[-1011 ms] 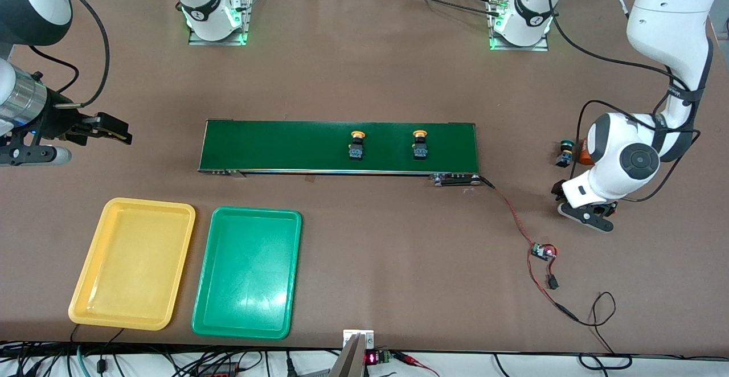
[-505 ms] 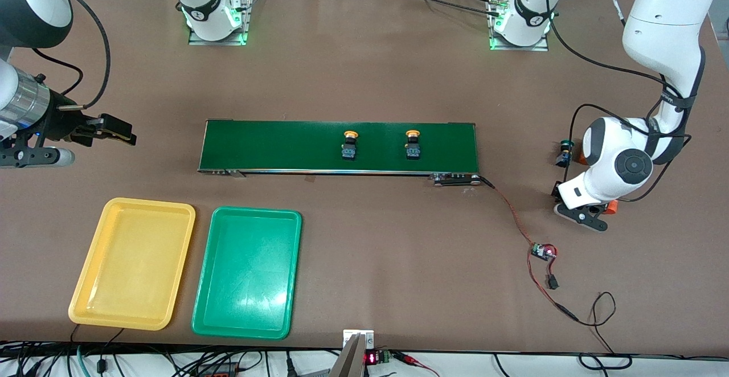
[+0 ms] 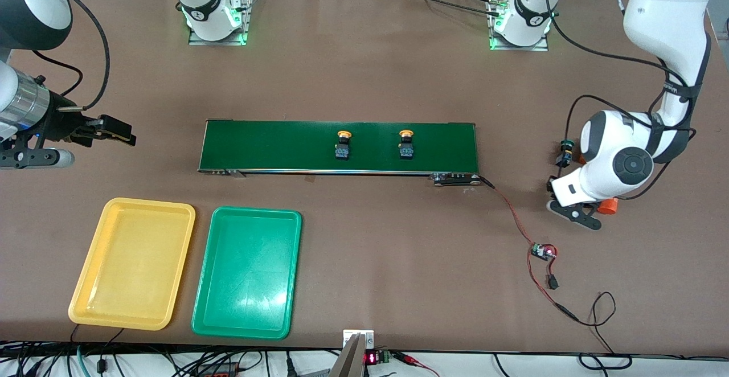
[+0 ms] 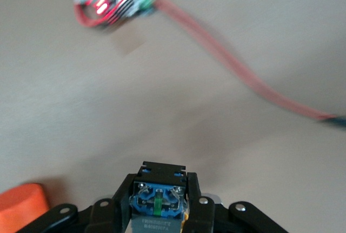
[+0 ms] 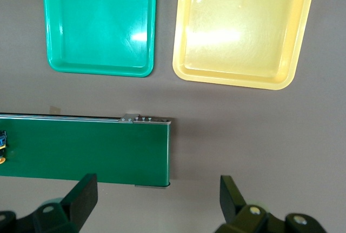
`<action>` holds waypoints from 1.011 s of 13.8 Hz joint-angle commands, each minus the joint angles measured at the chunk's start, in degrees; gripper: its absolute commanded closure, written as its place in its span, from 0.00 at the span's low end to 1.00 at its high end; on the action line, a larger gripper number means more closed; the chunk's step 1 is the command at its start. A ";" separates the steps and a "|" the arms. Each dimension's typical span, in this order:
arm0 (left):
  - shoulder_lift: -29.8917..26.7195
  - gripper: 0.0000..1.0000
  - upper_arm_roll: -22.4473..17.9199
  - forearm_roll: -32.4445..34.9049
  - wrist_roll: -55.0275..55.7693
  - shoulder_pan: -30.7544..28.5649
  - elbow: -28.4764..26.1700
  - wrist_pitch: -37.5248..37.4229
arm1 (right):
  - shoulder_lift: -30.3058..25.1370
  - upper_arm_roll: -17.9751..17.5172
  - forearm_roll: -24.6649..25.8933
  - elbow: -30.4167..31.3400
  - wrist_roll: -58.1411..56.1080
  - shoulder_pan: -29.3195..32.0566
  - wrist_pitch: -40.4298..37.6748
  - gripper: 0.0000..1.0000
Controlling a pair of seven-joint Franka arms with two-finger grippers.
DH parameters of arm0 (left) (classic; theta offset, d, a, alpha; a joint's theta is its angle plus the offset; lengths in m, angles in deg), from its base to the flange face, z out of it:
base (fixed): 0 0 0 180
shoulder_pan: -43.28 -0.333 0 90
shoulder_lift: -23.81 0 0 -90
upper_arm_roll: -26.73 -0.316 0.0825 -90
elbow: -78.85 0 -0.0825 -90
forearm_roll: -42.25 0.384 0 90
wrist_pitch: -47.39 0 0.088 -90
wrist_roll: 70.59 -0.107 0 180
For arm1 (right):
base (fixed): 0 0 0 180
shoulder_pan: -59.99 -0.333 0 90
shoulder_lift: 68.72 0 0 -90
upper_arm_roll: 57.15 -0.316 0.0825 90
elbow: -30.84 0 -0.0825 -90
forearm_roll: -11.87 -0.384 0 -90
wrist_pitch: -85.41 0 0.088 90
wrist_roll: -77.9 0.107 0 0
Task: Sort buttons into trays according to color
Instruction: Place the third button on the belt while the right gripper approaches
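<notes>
Left gripper [image 4: 158,219]: our jaws pinch a green button [image 4: 158,203] above the bench [image 3: 364,240], past the conveyor [image 3: 267,143] end.
Right gripper [image 5: 157,198]: jaws spread, waiting.
Green tray [image 3: 225,320]: toward the right arm's end.
Yellow buttons [image 3: 344,144]: on the conveyor.

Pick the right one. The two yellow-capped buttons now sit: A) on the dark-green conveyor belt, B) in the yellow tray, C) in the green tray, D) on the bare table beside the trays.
A: both yellow-capped buttons sit on the conveyor belt; the yellow tray and green tray hold nothing.
</notes>
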 commanded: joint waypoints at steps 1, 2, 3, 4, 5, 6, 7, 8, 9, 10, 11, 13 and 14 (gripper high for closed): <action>-2.20 0.90 3.66 -5.09 6.17 0.96 3.27 -8.95 | -0.14 -0.04 -0.78 -0.86 0.52 -0.13 -1.07 0.00; -2.29 0.90 5.33 -6.76 9.94 1.40 4.16 -10.63 | -0.14 -0.12 -0.78 -0.86 0.52 -0.30 -1.68 0.00; -2.64 0.90 7.17 -7.48 14.59 1.49 4.34 -11.25 | -0.14 -0.04 -0.87 -0.52 0.52 -0.39 -2.03 0.00; -2.90 0.89 9.37 -7.48 19.86 1.66 4.25 -11.43 | -0.23 -0.12 -0.87 0.01 0.61 -0.48 -1.95 0.00; -2.91 0.89 11.91 -7.48 26.09 1.67 4.25 -11.69 | -0.23 -0.21 -0.87 0.62 0.61 -0.48 -1.60 0.00; -2.82 0.89 14.29 -7.48 31.98 1.84 4.16 -11.96 | -0.23 -0.39 -0.87 1.33 0.61 -0.48 -1.34 0.00; -2.64 0.89 16.66 -7.48 38.30 2.19 3.73 -12.14 | -0.40 -0.48 -0.87 2.73 0.70 -0.57 -0.73 0.00; -2.29 0.89 18.25 -7.48 43.41 2.54 3.12 -12.14 | -1.10 -0.56 -0.87 4.31 0.70 -0.57 0.67 0.00; -1.68 0.88 19.13 -7.48 46.95 2.98 2.50 -11.61 | -2.50 -0.56 -0.87 7.11 0.70 -0.66 3.30 0.00; -1.50 0.87 19.32 -7.48 47.85 3.16 2.15 -11.52 | -4.26 -0.91 -0.87 10.27 0.70 -0.74 5.76 0.00; -1.41 0.87 19.67 -7.48 48.21 3.42 1.53 -11.43 | -6.36 -1.61 -0.87 14.21 1.39 -0.57 8.57 0.00; -1.06 0.87 20.02 -7.92 49.52 3.51 -1.09 -9.60 | -9.27 -3.97 -0.87 20.21 7.87 -0.66 12.62 0.00; -0.89 0.87 20.11 -8.01 49.62 3.69 -2.41 -6.72 | -9.72 -6.78 -0.52 21.88 11.65 -0.48 14.21 0.00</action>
